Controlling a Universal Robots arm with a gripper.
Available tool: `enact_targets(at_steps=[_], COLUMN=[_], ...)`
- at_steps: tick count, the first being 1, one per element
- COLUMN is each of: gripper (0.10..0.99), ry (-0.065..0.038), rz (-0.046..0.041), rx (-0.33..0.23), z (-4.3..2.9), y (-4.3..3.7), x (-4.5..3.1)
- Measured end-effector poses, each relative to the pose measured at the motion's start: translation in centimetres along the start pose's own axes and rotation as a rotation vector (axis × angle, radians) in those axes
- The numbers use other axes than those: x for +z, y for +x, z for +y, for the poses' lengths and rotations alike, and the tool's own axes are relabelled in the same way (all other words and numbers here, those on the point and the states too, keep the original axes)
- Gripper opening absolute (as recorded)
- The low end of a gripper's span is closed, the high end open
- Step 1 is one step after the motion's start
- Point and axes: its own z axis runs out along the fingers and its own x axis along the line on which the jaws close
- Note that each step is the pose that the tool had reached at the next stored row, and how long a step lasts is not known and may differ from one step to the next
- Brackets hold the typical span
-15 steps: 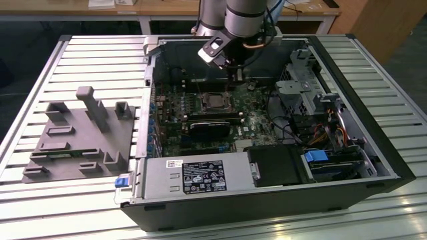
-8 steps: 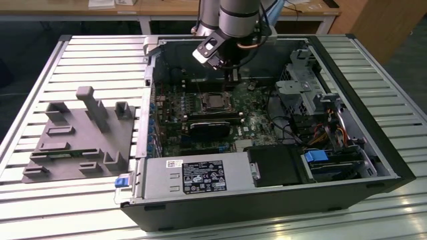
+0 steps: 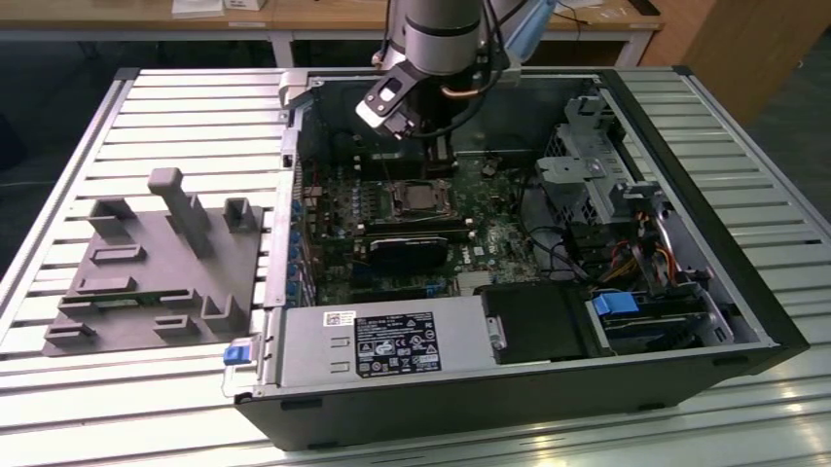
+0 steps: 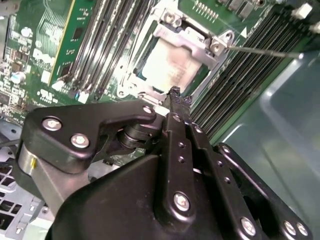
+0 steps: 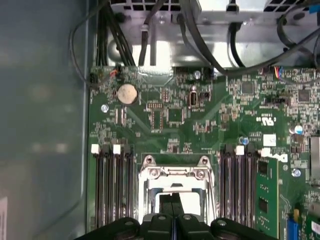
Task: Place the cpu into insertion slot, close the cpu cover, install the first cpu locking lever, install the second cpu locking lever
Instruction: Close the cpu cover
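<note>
Gripper (image 4: 175, 92) (image 5: 172, 198): the two black fingers are pressed together into one narrow tip, with nothing between them. The tip hovers just over the near edge of the socket. Whether it touches metal I cannot tell.

In the exterior view the arm (image 3: 435, 39) drops into the open computer case (image 3: 520, 399) near its back wall, and the fingertips are lost against the dark interior.

The insertion slot (image 3: 418, 198) sits on the green board between two banks of long black memory slots (image 5: 114, 185). The cpu (image 4: 167, 67) lies in it, its flat, dull silver-grey top showing through the cut-out. In the first wrist view the fingers hide most of that opening.

The cpu cover (image 4: 192, 42) (image 5: 172, 173) is a thin bright metal frame with round screw heads at its corners. It lies down over the chip.

A thin metal rod (image 4: 265, 50) runs from the frame's corner out across the memory slots. It is hard to judge whether it is raised or latched.

A shiny coin cell (image 5: 126, 93) sits on the board, and black cables (image 5: 150, 30) loop beyond the board's far edge. A grey moulded fixture (image 3: 156, 263) rests on the slatted metal table (image 3: 182, 107) beside the case.
</note>
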Motion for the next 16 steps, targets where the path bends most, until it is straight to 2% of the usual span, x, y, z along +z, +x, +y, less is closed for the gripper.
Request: enact_targets(at_steps=[5, 16], gripper=[0.102, 0.102], ry=[-0.009, -0.009], rz=[0.0003, 0.0004], rx=[0.0, 0.0], z=[-0.54, -1.65], y=[-0.32, -0.58], x=[0.27, 0.82])
